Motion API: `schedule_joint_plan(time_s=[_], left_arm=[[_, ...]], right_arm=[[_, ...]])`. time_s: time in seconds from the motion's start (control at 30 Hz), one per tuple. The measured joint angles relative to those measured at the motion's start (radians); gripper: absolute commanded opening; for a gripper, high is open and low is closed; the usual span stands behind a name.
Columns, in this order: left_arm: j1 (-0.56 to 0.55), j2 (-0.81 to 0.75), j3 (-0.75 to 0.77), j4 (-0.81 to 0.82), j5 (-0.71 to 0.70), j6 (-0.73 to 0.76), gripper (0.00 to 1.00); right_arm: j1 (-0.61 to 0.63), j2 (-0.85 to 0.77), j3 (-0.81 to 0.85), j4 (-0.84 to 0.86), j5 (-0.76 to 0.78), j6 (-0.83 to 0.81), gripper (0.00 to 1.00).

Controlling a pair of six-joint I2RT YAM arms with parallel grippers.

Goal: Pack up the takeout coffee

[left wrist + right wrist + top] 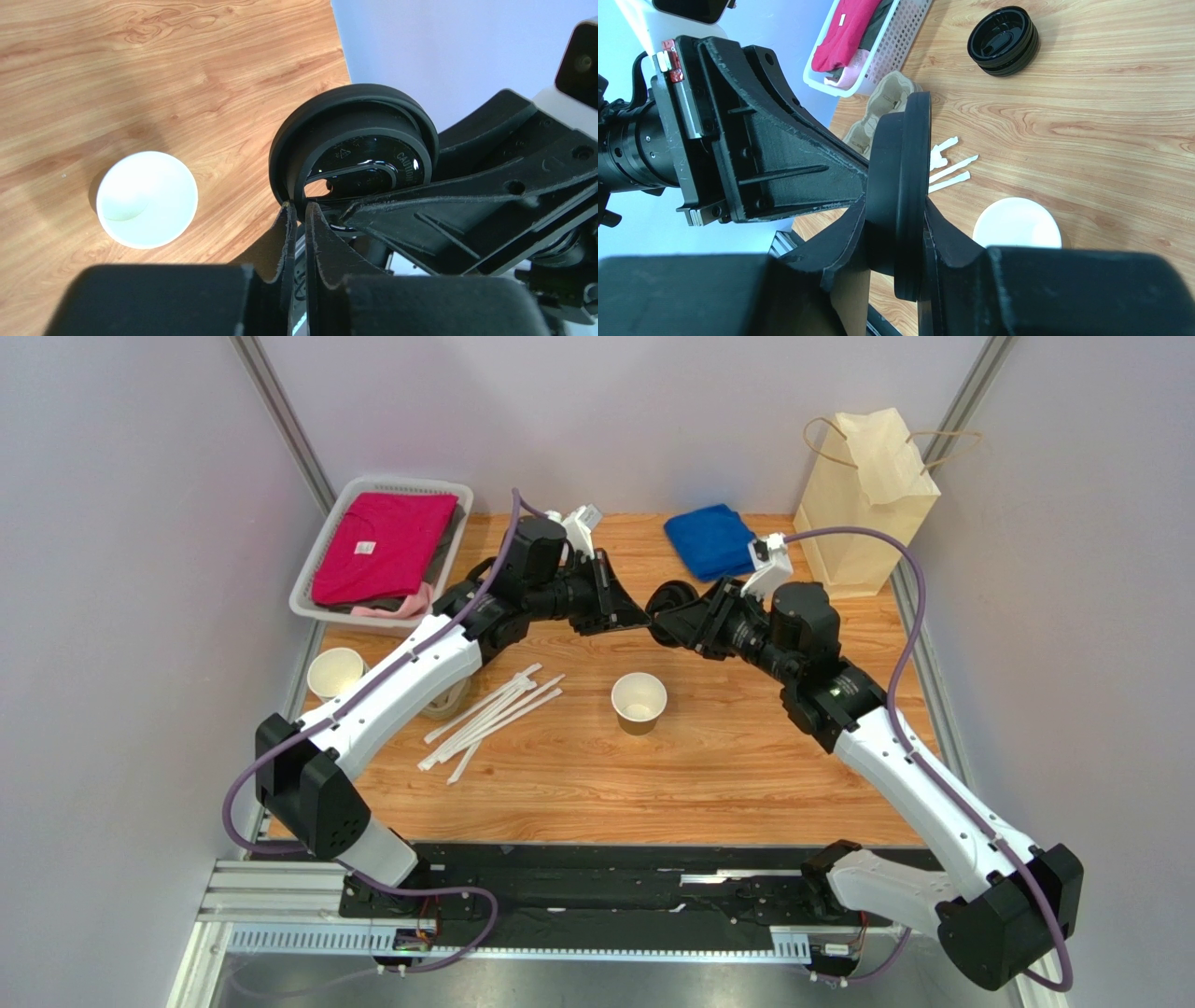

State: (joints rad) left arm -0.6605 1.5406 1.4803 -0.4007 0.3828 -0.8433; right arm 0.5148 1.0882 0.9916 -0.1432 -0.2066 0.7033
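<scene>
Left pincer: fingers drawn almost together, nipping the lower rim of the round black plastic lid, which we see held on edge in the air. Right pincer: fingers partly apart, pressed one to each face of the same lid from the opposite side. Edge-on, the lid shows a doubled rim; we cannot tell whether one lid or two nested ones are held. The small tan kraft paper cup, white inside, stands upright and uncovered on the wood-grain tabletop, nearer the arm bases than the lid and well apart from it.

We judge the step in hand to be a handover or regrip of the lid before capping. To do it well, we would release one pincer only once the other's hold is firm, turn the lid flat, centre it over the cup, and press evenly round the rim, since a light, seemingly empty cup may tip or crush under a lopsided push.

Beyond the cup lie a short stack of loose black lids and a folded blue cloth; beyond it toward the right arm's side stands a tan paper bag with cord handles. On the cup's left-arm side lie thin white sticks, likely straws, a moulded pulp carrier, a second paper cup and a white slotted basket of pink clothing. Pale lilac walls enclose the table.
</scene>
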Motion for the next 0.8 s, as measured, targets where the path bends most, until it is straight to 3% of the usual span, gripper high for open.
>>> schedule_joint_plan(time_s=[0.07,0.1,0.2,0.3,0.5,0.8], left_arm=[[0.002,0.000,-0.001,0.001,0.000,-0.003,0.00],[0.002,0.000,-0.001,0.001,0.000,-0.001,0.00],[0.001,0.000,0.000,-0.014,0.001,0.045,0.00],[0.001,0.003,0.023,-0.102,0.000,0.156,0.00],[0.000,0.055,0.175,-0.343,-0.008,0.441,0.00],[-0.072,0.356,0.493,-0.712,-0.107,0.789,0.00]], right_arm=[[0.000,0.000,0.000,0.000,-0.003,0.000,0.44],[0.002,0.000,0.000,0.000,-0.005,0.000,0.63],[0.007,-0.001,0.000,-0.003,-0.015,0.003,0.85],[-0.004,-0.010,0.014,-0.051,-0.027,-0.040,0.94],[-0.136,-0.084,0.050,-0.187,-0.069,-0.171,0.95],[-0.188,-0.301,-0.020,-0.314,-0.212,-0.486,1.00]])
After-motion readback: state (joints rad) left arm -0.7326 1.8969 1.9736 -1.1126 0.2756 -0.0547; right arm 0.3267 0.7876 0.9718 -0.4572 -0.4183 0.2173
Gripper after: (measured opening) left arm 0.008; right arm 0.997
